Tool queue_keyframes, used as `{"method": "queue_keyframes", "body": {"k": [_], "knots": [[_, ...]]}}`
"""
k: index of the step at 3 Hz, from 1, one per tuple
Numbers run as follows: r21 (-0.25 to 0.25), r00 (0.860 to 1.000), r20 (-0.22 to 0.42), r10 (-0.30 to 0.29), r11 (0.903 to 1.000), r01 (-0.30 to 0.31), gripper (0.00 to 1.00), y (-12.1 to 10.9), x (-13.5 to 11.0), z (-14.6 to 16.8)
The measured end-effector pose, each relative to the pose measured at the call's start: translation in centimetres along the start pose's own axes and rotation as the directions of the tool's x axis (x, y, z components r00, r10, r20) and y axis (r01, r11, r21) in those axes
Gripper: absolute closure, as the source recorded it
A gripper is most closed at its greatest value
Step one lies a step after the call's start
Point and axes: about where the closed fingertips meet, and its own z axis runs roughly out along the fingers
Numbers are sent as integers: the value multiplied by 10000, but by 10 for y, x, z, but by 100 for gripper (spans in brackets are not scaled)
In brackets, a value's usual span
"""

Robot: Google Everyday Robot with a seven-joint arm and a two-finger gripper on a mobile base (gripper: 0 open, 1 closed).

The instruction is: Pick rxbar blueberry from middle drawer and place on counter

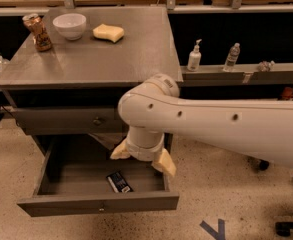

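Observation:
The rxbar blueberry point(119, 182), a small dark bar with white print, lies flat on the floor of the open middle drawer point(98, 203), near its front and right of centre. My gripper point(142, 158) hangs over the drawer's right half, just above and behind the bar. Its two pale fingers point(165, 163) are spread apart and hold nothing. The white arm crosses in from the right and hides the drawer's back right part. The counter point(96, 59) is the grey cabinet top above.
On the counter stand a white bowl point(69, 25), a yellow sponge point(108, 32) and a can point(37, 32). A shut drawer front with a dark knob point(97, 120) sits above the open one. Bottles point(194, 57) stand on the ledge to the right.

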Motion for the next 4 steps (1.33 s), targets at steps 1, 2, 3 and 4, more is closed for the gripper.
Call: {"method": "queue_keyframes", "body": {"k": [1,2,3,4], "knots": [[820,9799,468,-1939,9784,1896,0,-35,-8,28],[914,9672,453,-2500,9652,2452,0,-37,-8,31],[901,9661,531,-2526,9647,2473,0,-39,-8,33],[1304,9462,292,-3223,9397,3161,0,-78,12,55]]}}
